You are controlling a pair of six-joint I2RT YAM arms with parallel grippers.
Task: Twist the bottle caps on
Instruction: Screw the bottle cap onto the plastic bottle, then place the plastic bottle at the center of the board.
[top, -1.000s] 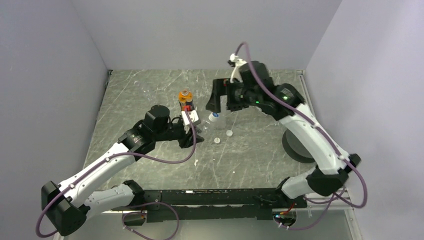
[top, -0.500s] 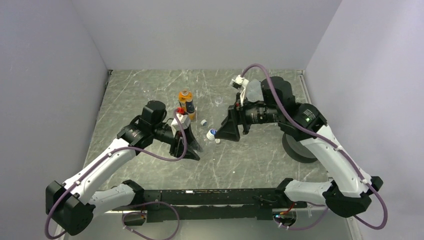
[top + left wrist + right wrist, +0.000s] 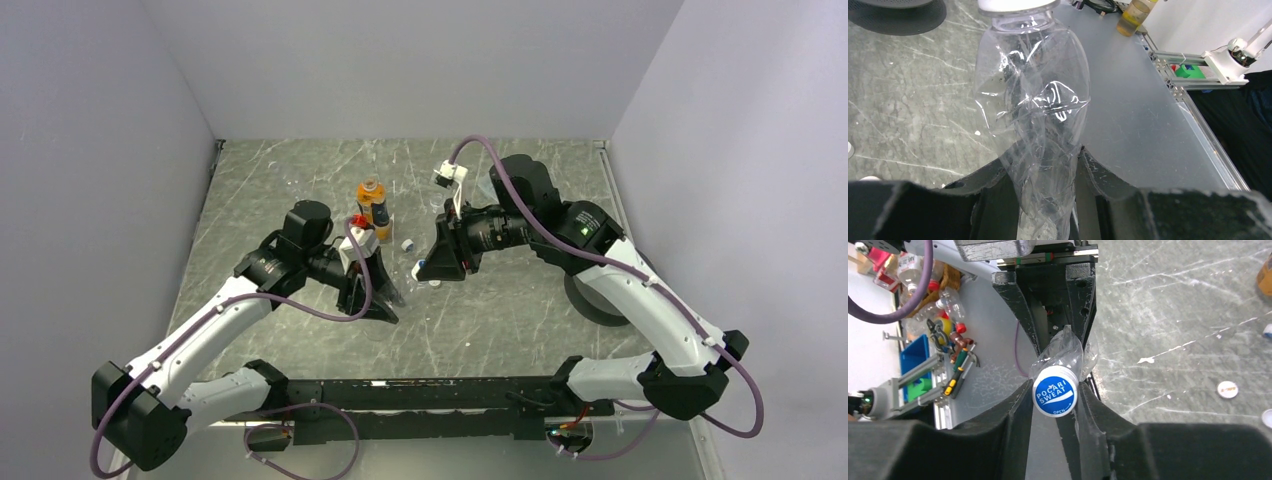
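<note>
Your left end effector (image 3: 1045, 161) is clamped on the lower body of a clear bottle (image 3: 1033, 100); the thin plastic is creased and squeezed in between the fingers. The bottle is held over the middle of the table (image 3: 500, 320), with its neck pointing toward the right arm. Your right end effector (image 3: 1054, 386) faces it head-on, its fingers closed against both sides of the blue cap (image 3: 1055, 391) that sits on the bottle's mouth. The wrist view looks straight at the cap's printed top. The orange bottle (image 3: 373, 205) stands upright just behind the left end effector, apart from both arms. Loose caps lie on the table: one white (image 3: 1227, 389) near the right end effector, and another (image 3: 408, 244) beside the orange bottle. A black disc (image 3: 590, 295) lies by the right arm.
</note>
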